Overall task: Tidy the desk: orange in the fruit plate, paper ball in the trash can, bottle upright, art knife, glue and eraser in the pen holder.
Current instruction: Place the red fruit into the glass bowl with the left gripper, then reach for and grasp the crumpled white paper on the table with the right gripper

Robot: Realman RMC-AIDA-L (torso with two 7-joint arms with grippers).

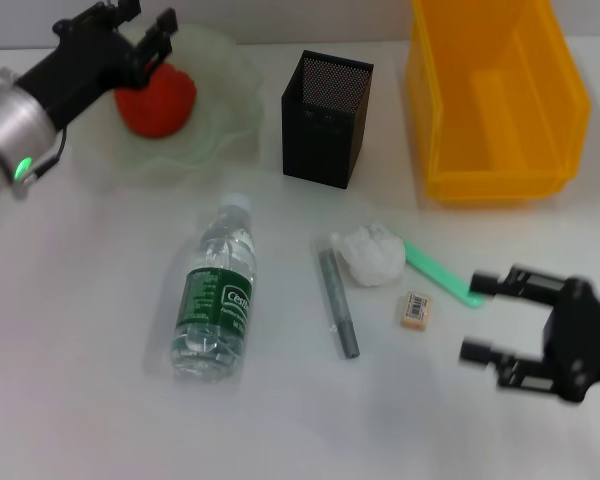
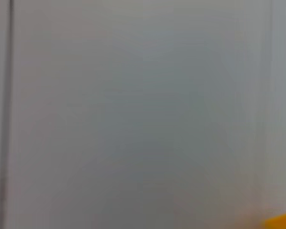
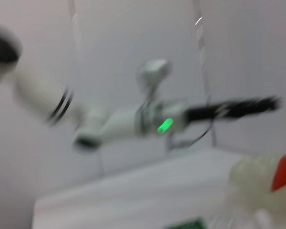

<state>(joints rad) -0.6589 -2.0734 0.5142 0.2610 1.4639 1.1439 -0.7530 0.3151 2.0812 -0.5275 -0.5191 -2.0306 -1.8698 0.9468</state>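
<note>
Left claw (image 1: 145, 35) above orange (image 1: 156, 100)

The left gripper (image 1: 145, 30) covers the top of the orange (image 1: 156, 100) and part of the fruit plate (image 1: 225, 125) at the table's far left corner, but its fingers do not touch the fruit. The trash can (image 1: 500, 100), at the far right corner, is cut off by the head view's top edge. The right gripper (image 1: 490, 320), near the right edge, is blurred.

Black mesh pen holder (image 1: 325, 118) — glossy plastic trash can (image 1: 495, 95).
</note>
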